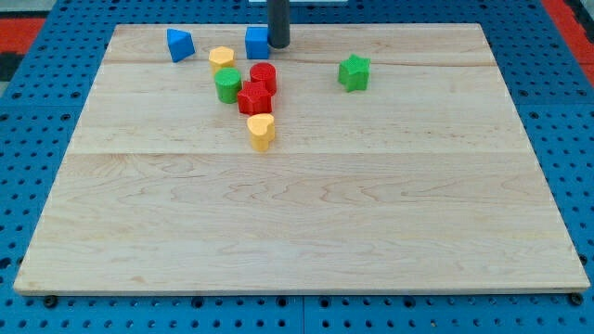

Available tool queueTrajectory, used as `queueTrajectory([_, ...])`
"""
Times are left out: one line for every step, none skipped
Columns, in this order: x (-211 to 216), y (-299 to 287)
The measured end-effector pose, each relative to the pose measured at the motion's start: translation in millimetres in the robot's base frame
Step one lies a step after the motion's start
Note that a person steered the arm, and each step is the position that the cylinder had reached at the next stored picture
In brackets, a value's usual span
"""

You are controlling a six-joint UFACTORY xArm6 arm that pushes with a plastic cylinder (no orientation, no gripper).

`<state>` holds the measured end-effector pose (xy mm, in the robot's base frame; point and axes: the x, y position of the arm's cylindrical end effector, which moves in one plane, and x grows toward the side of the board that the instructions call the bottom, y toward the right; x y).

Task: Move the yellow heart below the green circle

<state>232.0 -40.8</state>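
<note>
The yellow heart (262, 131) lies on the wooden board, just below a red star (253, 98). The green circle (227, 84) stands up and to the left of the heart, touching the red star's left side. A red circle (264, 76) sits above the red star. My tip (278, 44) is near the view's top, right beside a blue cube (257, 42) on its right. It is well above the yellow heart and not touching it.
A yellow hexagon-like block (221, 60) sits above the green circle. A blue triangle (180, 44) lies at the top left. A green star (354, 72) stands alone to the right. The board (297, 223) lies on a blue pegboard.
</note>
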Motion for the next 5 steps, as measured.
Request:
queueTrajectory([0,-40])
queueTrajectory([0,-48])
queueTrajectory([32,3])
queueTrajectory([82,37])
queueTrajectory([157,37])
